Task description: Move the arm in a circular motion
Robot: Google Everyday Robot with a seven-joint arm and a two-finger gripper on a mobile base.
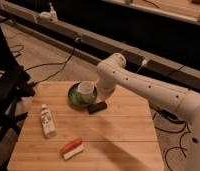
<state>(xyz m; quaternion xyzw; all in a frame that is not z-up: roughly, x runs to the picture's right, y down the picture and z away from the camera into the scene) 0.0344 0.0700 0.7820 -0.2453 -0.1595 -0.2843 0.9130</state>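
Note:
The arm [143,85], white and thick with rows of small dark dots, reaches in from the right over the back of the wooden table [118,135]. Its bulbous joint [113,64] stands above the table's far edge, and the last segment bends down from there. The gripper [104,95] is at that lower end, shut, just right of a white cup [85,89] on a green saucer [74,95] and above a small black block [96,106]. I see nothing held in it.
A white bottle [47,121] lies at the table's left. A red and white packet [71,148] lies near the front edge. A black chair [5,95] stands left of the table. Cables [53,65] run over the floor, and a long rail [158,62] crosses behind.

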